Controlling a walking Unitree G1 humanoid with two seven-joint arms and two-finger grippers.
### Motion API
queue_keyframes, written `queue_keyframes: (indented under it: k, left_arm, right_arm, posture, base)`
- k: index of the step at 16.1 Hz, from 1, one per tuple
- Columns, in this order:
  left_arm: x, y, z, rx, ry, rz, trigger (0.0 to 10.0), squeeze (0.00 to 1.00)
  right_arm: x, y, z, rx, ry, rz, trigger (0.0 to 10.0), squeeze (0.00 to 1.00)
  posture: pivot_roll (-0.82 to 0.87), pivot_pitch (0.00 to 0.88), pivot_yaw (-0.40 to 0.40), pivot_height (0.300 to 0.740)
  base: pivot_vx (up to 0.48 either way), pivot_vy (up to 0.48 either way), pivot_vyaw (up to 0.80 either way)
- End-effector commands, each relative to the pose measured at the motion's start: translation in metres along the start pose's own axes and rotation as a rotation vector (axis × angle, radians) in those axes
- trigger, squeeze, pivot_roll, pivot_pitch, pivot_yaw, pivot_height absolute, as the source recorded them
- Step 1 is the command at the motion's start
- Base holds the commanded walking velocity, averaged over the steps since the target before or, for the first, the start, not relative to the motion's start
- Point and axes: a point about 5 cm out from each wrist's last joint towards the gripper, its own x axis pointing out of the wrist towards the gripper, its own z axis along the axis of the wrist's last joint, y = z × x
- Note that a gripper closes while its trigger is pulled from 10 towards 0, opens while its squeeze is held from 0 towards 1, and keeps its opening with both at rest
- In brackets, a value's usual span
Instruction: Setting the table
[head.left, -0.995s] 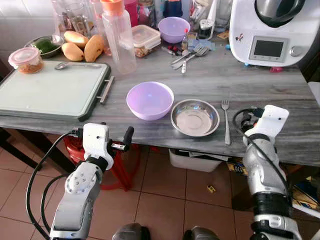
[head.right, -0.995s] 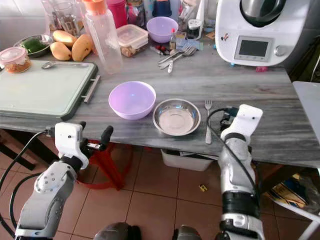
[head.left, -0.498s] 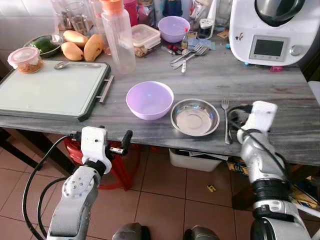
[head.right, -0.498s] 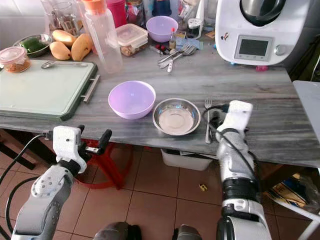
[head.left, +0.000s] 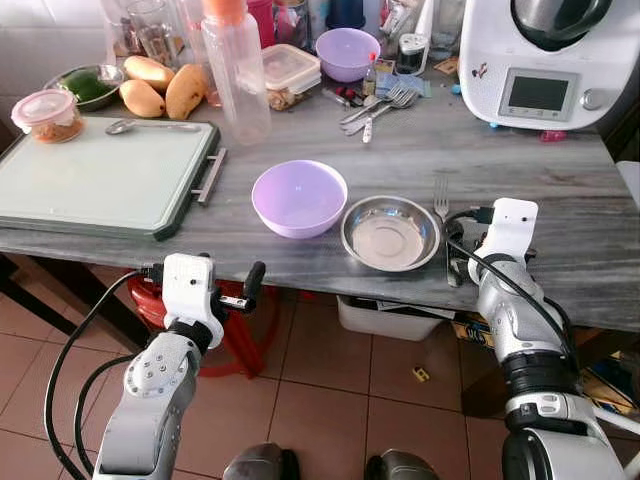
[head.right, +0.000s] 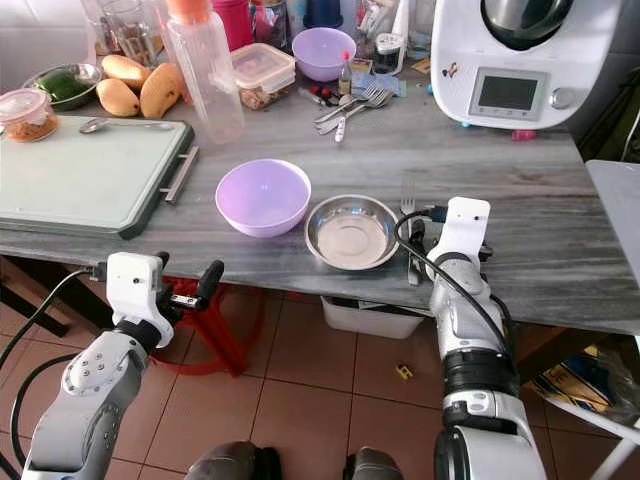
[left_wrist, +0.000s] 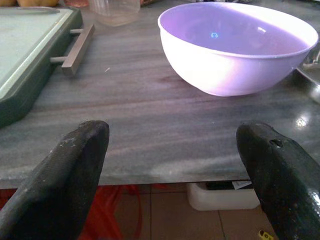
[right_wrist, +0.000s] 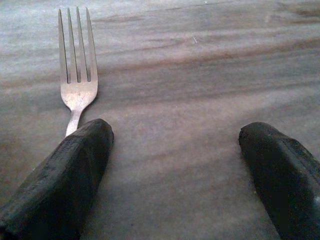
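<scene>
- Right gripper (right_wrist: 175, 170): fingers spread wide, holding nothing; one finger (right_wrist: 60, 180) lies over the fork (right_wrist: 76, 65) handle, lower right of centre in the head view.
- Risk: closing off-centre could skid the fork into the steel bowl (head.left: 390, 233).
- Purple bowl (head.left: 299, 198) and steel bowl: both empty.
- Left gripper (left_wrist: 170, 170): open, empty, below the table edge (left_wrist: 150, 172).

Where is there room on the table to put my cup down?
Bare tabletop lies between the purple bowl and the back clutter, and right of the fork, below the white machine. The back edge, with bottles, fruit and cutlery, is crowded.
</scene>
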Motion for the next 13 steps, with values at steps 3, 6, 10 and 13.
queue_keyframes:
  k: [3, 6, 10, 13]
  left_arm:
    - [-0.002, 0.000, 0.002, 0.007, -0.003, 0.006, 10.0, 0.00]
    - [0.000, -0.002, 0.001, 0.000, -0.005, 0.004, 10.0, 0.00]
    - [0.006, -0.004, 0.004, -0.003, -0.025, -0.003, 10.0, 0.00]
    - [0.012, 0.002, 0.021, 0.003, -0.088, 0.008, 10.0, 0.00]
  right_arm:
    - [-0.010, -0.004, -0.007, 0.008, 0.013, -0.021, 10.0, 1.00]
    - [-0.031, 0.001, -0.007, 0.050, -0.035, -0.031, 10.0, 1.00]
    - [-0.050, -0.006, 0.000, -0.004, -0.145, -0.069, 10.0, 1.00]
    - [-0.057, -0.014, 0.011, -0.024, -0.224, -0.110, 10.0, 1.00]
  posture:
    - [0.05, 0.092, 0.052, 0.740]
    - [0.03, 0.085, 0.047, 0.740]
    - [0.01, 0.074, 0.046, 0.740]
    - [0.02, 0.061, 0.047, 0.740]
  base:
    - [0.000, 0.000, 0.00]
    - [0.000, 0.000, 0.00]
    - [0.000, 0.000, 0.00]
    - [0.000, 0.000, 0.00]
